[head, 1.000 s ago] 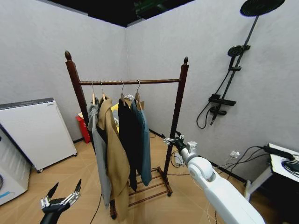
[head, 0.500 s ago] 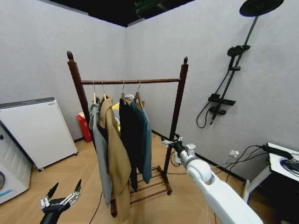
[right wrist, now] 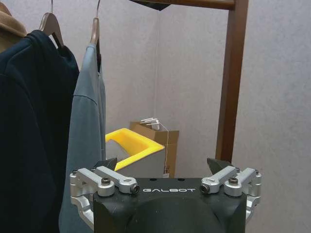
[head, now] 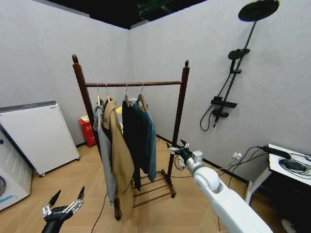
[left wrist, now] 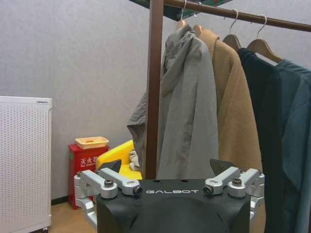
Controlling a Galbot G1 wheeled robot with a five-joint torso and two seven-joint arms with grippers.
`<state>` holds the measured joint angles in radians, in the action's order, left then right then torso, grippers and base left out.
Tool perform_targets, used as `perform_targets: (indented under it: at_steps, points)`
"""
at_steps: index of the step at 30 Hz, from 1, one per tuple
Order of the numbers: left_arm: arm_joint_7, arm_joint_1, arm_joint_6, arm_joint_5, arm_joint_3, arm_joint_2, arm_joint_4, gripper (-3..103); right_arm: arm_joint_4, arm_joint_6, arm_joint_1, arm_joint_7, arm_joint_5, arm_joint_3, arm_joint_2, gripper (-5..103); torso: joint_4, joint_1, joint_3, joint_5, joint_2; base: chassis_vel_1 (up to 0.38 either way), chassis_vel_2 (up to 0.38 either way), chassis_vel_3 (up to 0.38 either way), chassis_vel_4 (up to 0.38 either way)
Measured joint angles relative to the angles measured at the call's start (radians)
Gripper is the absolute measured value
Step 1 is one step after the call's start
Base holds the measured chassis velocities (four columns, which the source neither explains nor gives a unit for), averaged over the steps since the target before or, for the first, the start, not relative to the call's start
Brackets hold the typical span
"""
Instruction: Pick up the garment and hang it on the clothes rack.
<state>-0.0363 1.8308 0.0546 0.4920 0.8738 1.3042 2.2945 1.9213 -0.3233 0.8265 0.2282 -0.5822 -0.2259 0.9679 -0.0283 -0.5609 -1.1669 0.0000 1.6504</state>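
The clothes rack is dark reddish-brown wood with a smooth, slightly glossy finish on posts and top bar. The garment is soft matt teal-blue cloth on a brown wooden hanger with a metal hook. At its 9 o'clock hang a black coat of matt cloth, a tan coat of fuzzy, rough-looking cloth, and a grey jacket of smooth thin cloth. The left gripper and right gripper each have a matt black plastic body with bare silvery metal linkages. The right arm shell is glossy white plastic. The floor is smooth light wood.
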Motion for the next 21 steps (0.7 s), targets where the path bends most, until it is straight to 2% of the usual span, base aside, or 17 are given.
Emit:
perform_targets:
  at_steps: [21]
  points:
    - [0.0, 0.0, 0.0, 0.0, 0.0, 0.0, 0.0, 100, -0.004, -0.001, 0.009, -0.002, 0.006, 0.0, 0.001, 100, -0.0001, 0.0, 0.0, -0.0002, 0.0, -0.039, -0.142, -0.14, -0.041]
